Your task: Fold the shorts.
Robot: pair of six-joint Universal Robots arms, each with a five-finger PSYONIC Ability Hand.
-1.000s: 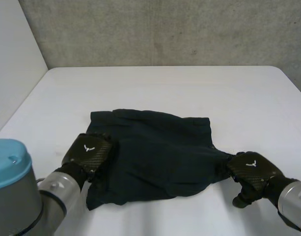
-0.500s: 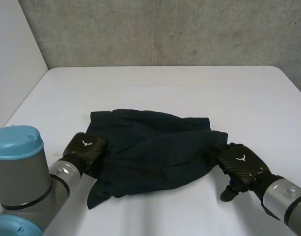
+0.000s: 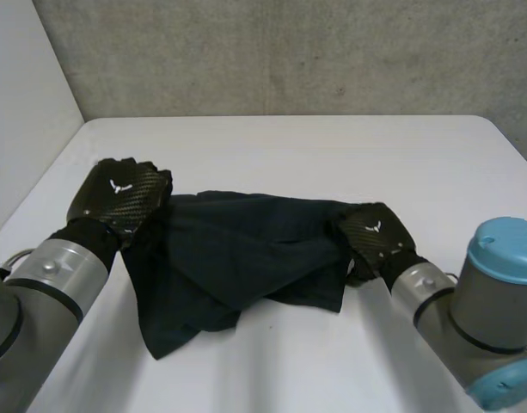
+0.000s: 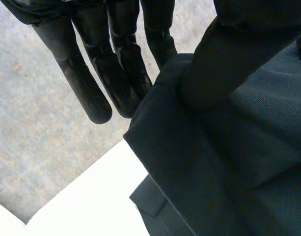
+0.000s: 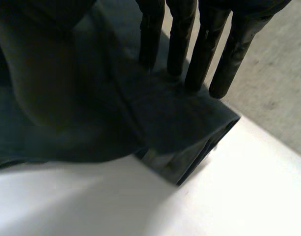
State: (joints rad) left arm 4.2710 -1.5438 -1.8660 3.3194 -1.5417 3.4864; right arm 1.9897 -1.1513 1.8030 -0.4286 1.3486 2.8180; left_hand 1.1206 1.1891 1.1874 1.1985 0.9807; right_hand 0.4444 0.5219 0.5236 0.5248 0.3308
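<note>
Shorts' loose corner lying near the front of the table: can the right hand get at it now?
Probably not yet. The right hand is pinching the opposite edge of the shorts and must let go first; the loose corner lies nearer the left arm.

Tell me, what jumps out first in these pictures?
Dark shorts sag in the middle of the white table. The black left hand pinches their left edge, held up off the table; the black right hand pinches their right edge.
</note>
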